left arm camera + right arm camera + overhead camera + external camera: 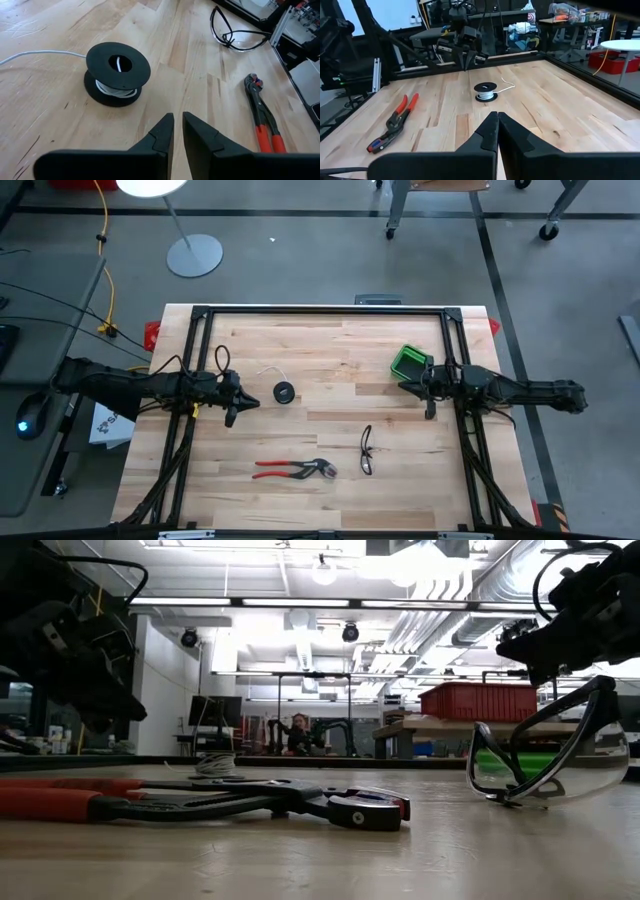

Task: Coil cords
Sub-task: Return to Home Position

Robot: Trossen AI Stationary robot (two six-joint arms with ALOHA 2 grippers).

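The small black spool [284, 392] stands on one flange on the table, left of centre, with white cord wound round its core [114, 90]. The cord's loose end [268, 372] trails over the table toward the far left, and it also shows in the left wrist view [35, 54]. My left gripper [240, 402] hovers just left of the spool, shut and empty; in its own wrist view [178, 127] the fingertips almost meet. My right gripper [405, 387] is shut and empty at the right, far from the spool [485, 91].
Red-handled pliers [295, 470] lie near the front edge. Clear safety glasses [366, 450] lie right of them. A green container [409, 362] stands beside my right gripper. A black frame [320, 311] borders the table.
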